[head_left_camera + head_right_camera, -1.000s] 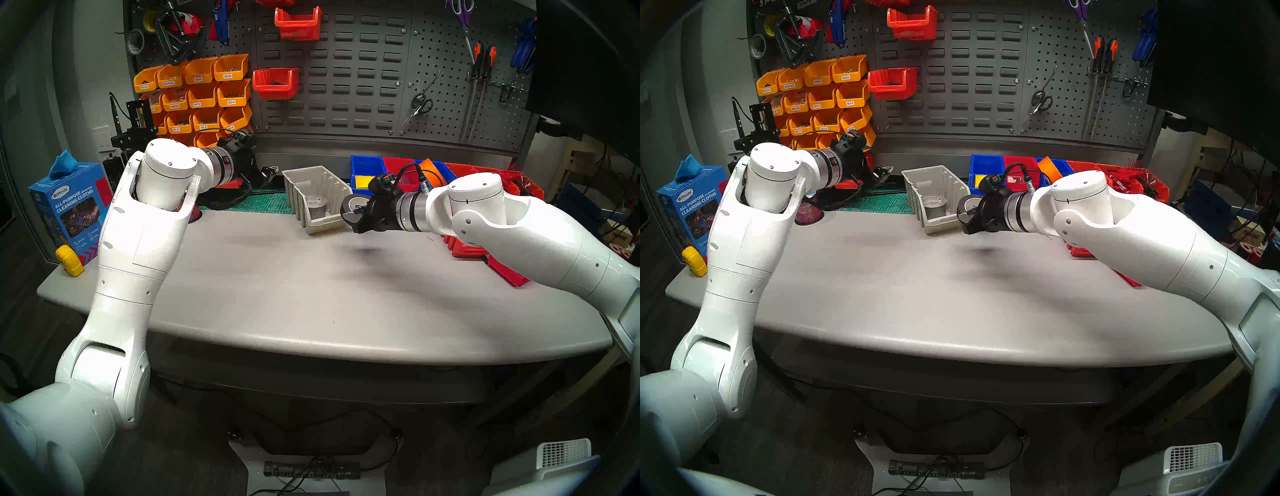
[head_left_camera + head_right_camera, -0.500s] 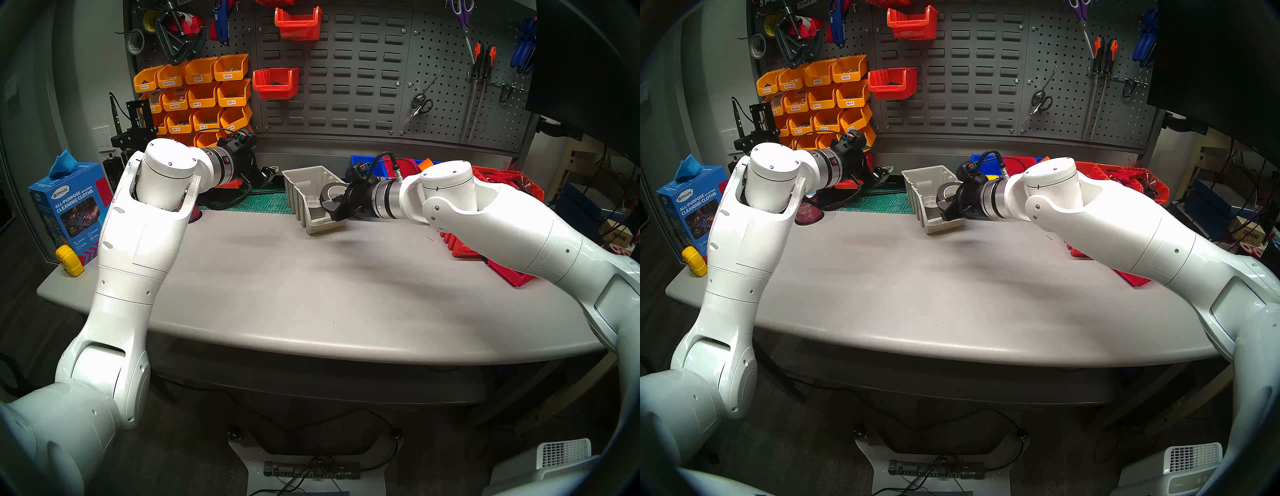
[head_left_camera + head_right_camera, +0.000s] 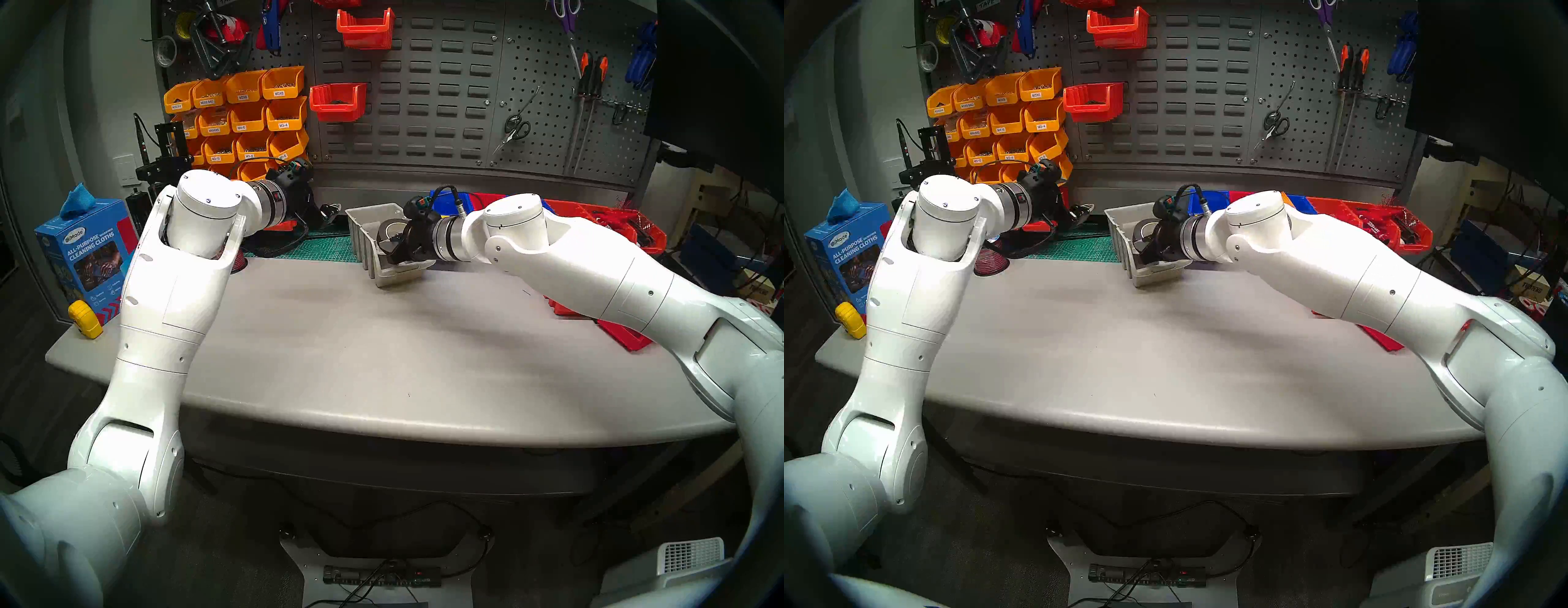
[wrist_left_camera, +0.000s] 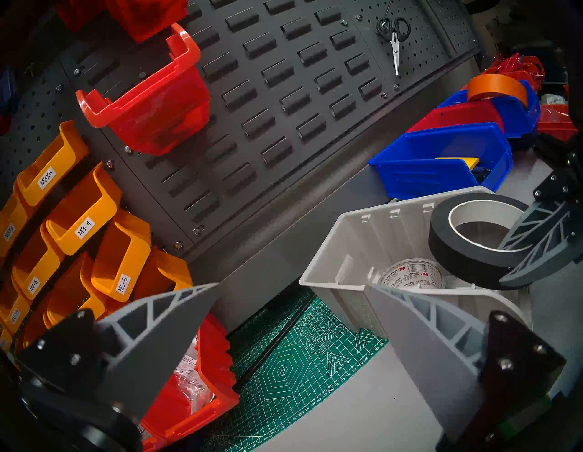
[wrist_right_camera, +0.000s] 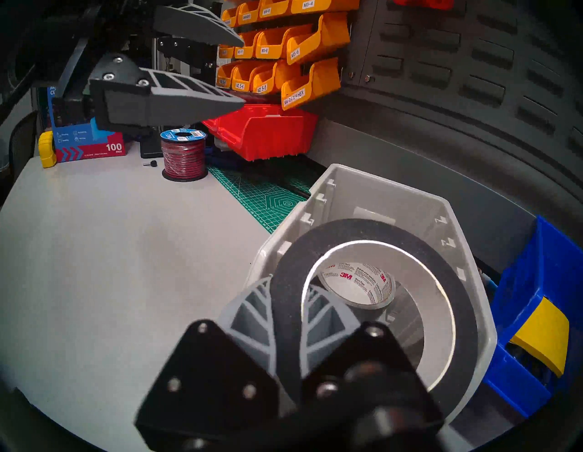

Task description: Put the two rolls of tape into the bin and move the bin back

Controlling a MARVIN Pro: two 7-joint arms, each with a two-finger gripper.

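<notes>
The beige-grey bin (image 3: 368,217) (image 5: 470,277) stands at the back middle of the table. A silver-grey roll (image 4: 410,275) (image 5: 358,284) with a white printed core lies on the bin's floor. My right gripper (image 3: 392,247) (image 5: 287,284) is shut on the rim of the black roll (image 3: 384,231) (image 4: 454,249) (image 5: 378,230) with a white core. It holds that roll tilted over the bin's open top. My left gripper (image 4: 291,287) (image 5: 238,71) hovers open and empty to the left of the bin, over the green mat.
Blue bins (image 4: 441,148) and red bins (image 3: 628,229) crowd the bin's right side, with an orange roll (image 4: 495,85) among them. A green cutting mat (image 3: 326,248), a red wire spool (image 5: 183,154) and a red bin (image 5: 265,132) lie to its left. The pegboard wall stands close behind.
My right arm has carried the black roll left and back, from beside the bin's front right corner to over the bin's inside. The left arm has not moved.
</notes>
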